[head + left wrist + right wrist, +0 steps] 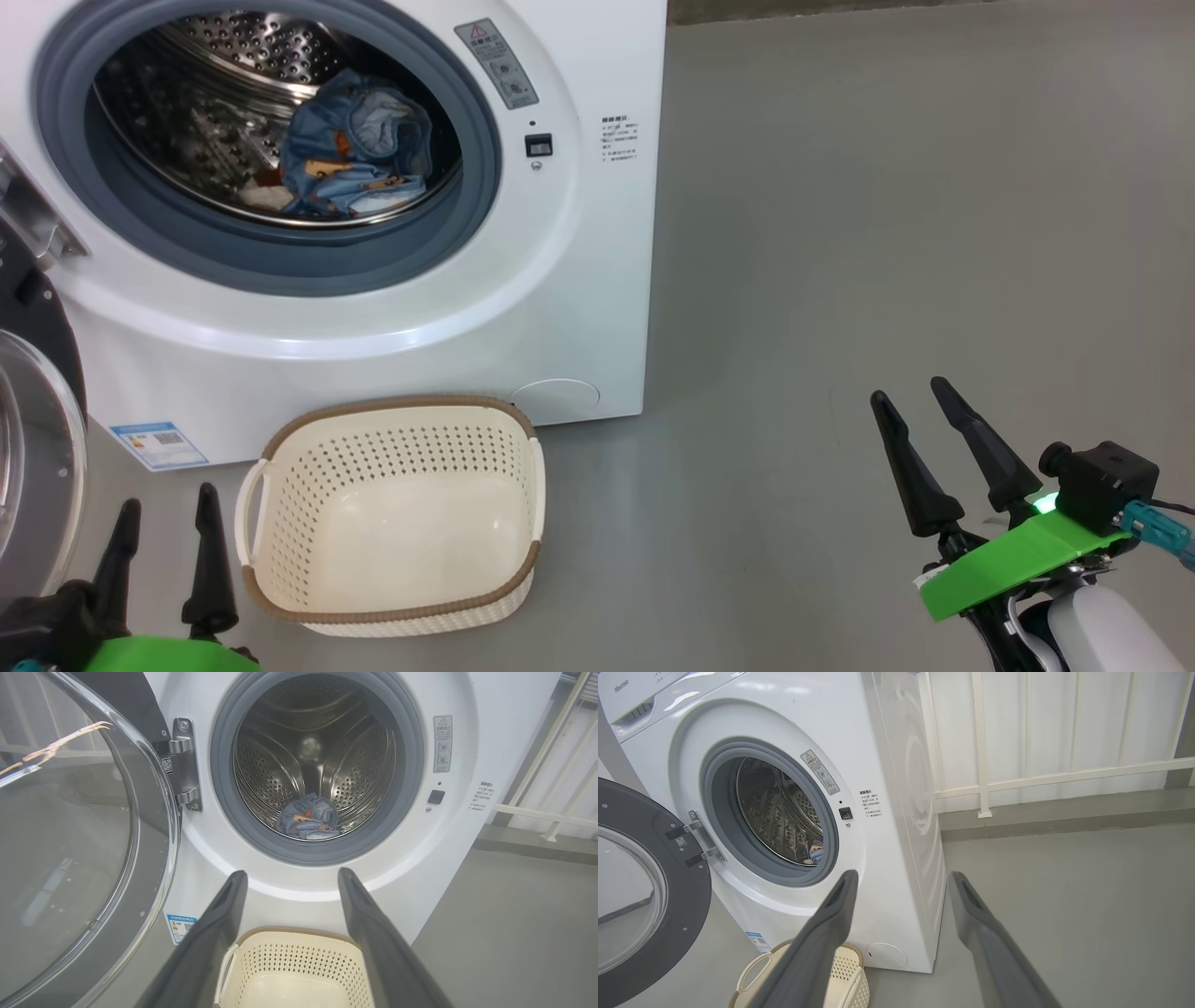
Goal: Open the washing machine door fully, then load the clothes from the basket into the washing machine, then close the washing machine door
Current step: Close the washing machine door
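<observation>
Lying bunched at the bottom of the perforated steel drum are the clothes: light-blue fabric with small orange-brown prints, and a scrap of cream-white cloth at their left edge. The washing machine stands on the grey floor with its grey-blue rubber ring fully exposed. The washing machine door stands wide open on the hinge at the machine's left, its glass bowl facing outward. The basket sits upright on the floor just in front of the machine, below the opening, near the blue label sticker; its smooth pale bottom is in plain sight. The left hand hovers low between the door and the basket's left handle, fingers spread, gripping nothing. The right hand hangs over the floor well to the right of the machine and the basket, fingers likewise spread and holding nothing.
</observation>
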Robot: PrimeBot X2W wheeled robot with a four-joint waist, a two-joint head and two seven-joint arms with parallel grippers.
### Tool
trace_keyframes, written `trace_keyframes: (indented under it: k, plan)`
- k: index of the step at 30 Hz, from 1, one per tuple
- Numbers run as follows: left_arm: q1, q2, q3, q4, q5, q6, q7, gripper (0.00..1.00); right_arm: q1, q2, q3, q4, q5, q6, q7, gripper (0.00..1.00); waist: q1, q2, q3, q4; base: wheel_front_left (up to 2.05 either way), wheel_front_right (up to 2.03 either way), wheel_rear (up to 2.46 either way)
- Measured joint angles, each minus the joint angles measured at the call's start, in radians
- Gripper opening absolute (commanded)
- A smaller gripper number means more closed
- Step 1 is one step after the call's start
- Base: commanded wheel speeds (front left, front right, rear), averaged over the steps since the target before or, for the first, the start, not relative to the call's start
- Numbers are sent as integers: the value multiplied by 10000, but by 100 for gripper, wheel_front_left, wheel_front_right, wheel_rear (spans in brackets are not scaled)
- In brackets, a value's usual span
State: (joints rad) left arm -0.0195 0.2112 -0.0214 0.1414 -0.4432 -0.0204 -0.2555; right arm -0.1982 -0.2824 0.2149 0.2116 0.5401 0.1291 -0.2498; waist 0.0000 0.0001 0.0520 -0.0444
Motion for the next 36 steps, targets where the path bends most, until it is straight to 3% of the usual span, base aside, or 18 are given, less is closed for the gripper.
trace_keyframes:
  k: [14,36]
  plan:
    - [-89,-84,38,278,100,-104,0,100,0,-73,36,21,2,0,0,100,0,0,-95,437,0,0,0]
    - [-85,-339,-33,508,359,337,2,100,1,-84,359,123,174,0,0,100,0,0,-402,2448,0,0,0]
